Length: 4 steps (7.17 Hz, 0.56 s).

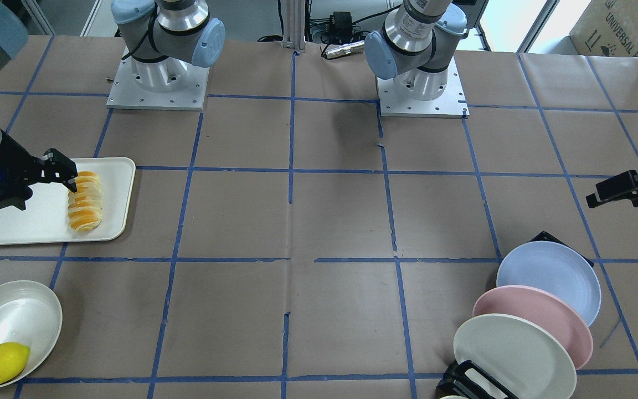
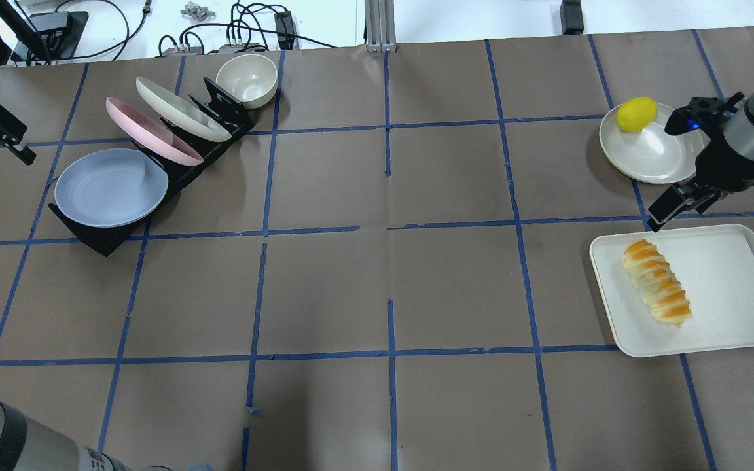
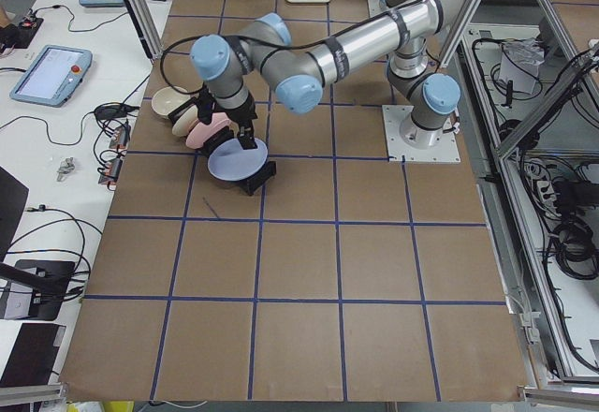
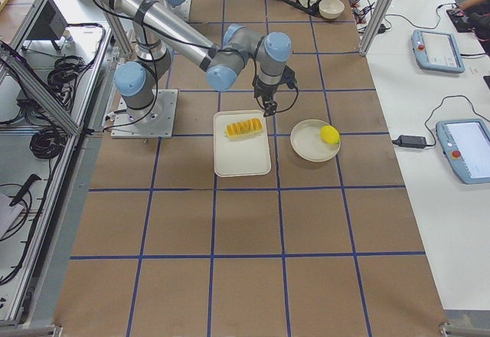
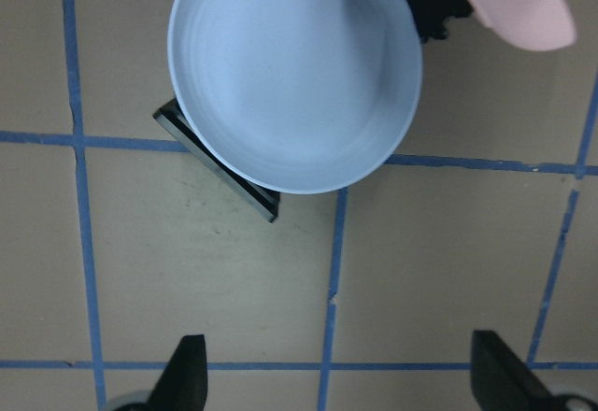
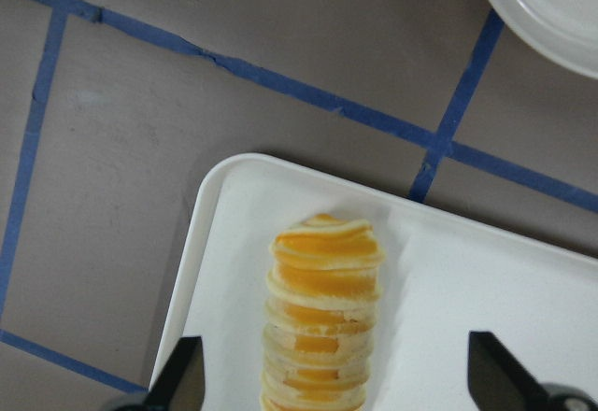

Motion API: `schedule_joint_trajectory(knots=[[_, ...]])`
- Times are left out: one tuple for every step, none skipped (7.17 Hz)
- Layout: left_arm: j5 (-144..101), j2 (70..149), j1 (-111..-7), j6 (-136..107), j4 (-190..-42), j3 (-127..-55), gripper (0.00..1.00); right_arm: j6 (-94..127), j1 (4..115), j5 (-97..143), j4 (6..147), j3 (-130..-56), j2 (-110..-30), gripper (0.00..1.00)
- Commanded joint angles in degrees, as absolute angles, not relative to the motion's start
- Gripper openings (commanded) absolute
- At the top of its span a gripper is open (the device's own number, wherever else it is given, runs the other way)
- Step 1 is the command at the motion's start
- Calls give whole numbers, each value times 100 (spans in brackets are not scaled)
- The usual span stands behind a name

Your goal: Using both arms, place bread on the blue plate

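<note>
The bread (image 1: 85,200) lies on a white tray (image 1: 25,227), also in the overhead view (image 2: 656,291) and the right wrist view (image 6: 322,318). My right gripper (image 1: 53,174) hovers over the tray's end by the loaf, open and empty; its fingers (image 6: 182,378) stand wide apart on either side of the bread. The blue plate (image 1: 554,280) leans at the end of a black rack (image 2: 108,239) and also shows in the overhead view (image 2: 110,186) and the left wrist view (image 5: 294,75). My left gripper (image 1: 623,188) hangs above the table beside it, open and empty (image 5: 341,374).
A pink plate (image 1: 529,316) and a cream-white plate (image 1: 513,354) lean in the same rack behind the blue one. A cream bowl (image 2: 247,80) stands past the rack. A white dish (image 1: 31,310) holds a yellow lemon (image 1: 0,363) near the tray.
</note>
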<state>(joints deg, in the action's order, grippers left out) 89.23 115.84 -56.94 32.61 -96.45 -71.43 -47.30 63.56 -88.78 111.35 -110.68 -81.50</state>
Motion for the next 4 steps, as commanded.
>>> schedule_joint_trajectory(knots=[[8895, 12748, -5625, 3822, -9501, -6358, 100, -4781, 6249, -8947, 11721, -11503, -7737, 99], [8886, 13101, -5642, 3893, -9510, -6137, 100, -4773, 6249, -9008, 11742, -11635, -7708, 99], [8764, 13374, -5669, 3911, -9501, -6056, 100, -4772, 6258, -9026, 11820, -11759, -7682, 99], [8719, 13542, -5686, 3911, -9501, -6090, 100, -4772, 6249, -9035, 12074, -11847, -7664, 99]])
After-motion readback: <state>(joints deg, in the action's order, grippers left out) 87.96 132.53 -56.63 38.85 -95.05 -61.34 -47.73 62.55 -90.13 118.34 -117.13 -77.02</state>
